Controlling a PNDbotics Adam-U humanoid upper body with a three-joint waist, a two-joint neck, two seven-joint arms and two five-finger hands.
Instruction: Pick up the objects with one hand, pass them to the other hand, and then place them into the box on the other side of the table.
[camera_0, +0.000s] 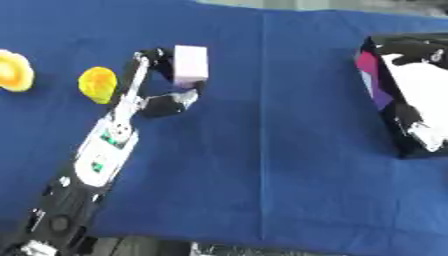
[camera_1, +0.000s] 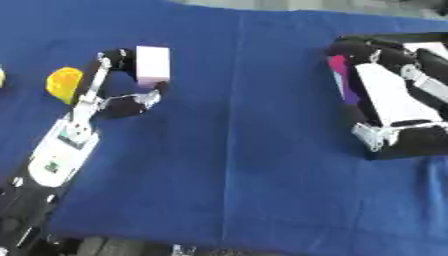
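I have the left robot hand curled around the pale pink block near the worktop's far left, finger and thumb pinching its upright long sides, while the right robot hand, fingers unclear, lies over the box at the right edge.

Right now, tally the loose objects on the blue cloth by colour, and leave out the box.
Yellow: 2, a yellow piece beside the left hand and a yellow-orange piece at the left edge.
Pale pink: 1, the block held in the left hand's fingers.
Total: 3
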